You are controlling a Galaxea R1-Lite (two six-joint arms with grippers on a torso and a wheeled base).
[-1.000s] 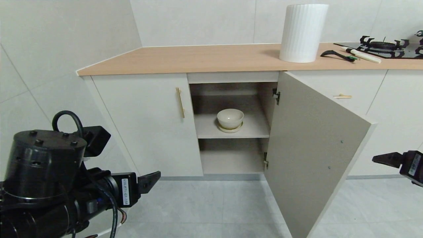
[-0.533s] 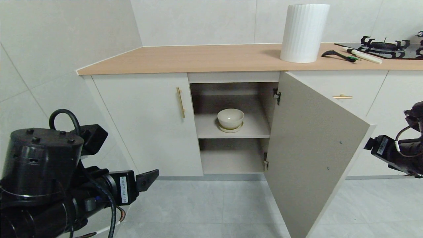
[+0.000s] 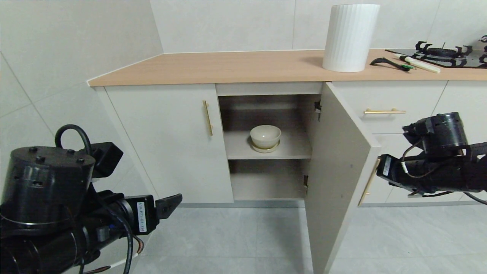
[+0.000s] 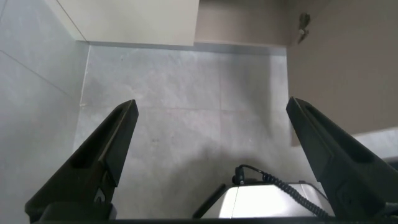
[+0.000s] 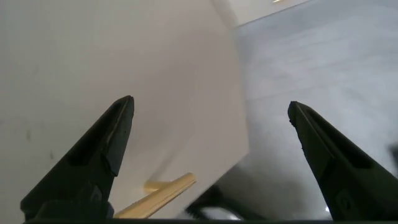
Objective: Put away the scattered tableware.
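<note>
- Inside the open white floor cupboard (image 3: 266, 182), on its upper shelf, the cream ceramic bowl (image 3: 265, 135) sits upright on a small cream saucer (image 3: 265, 148). In my head view both lie just off centre toward 3 o'clock.
- The white cupboard door (image 3: 338, 167) stands partly open at 4 o'clock of the bowl.
- The right gripper (image 5: 209, 109) is at 3 o'clock, at the door's outer face. Its fingers are spread wide and empty, with the slim brass bar handle (image 3: 368, 182) just beside them. I cannot confirm contact.
- The left gripper (image 4: 211, 106) hangs at 8 o'clock over the grey tiled floor (image 4: 186, 143), fingers likewise apart, holding nothing.
- Assessment: the bowl is stowed, and the step in hand is shutting the door.
- The next move calls for a steady push on the outer face toward 9 o'clock until the door meets the frame, with the fingers kept clear of the handle.
- Noted: a black ladle (image 3: 388, 62) and a pale-handled utensil (image 3: 417, 63) lie on the wooden countertop (image 3: 228, 68) at 2 o'clock, possibly outstanding.
</note>
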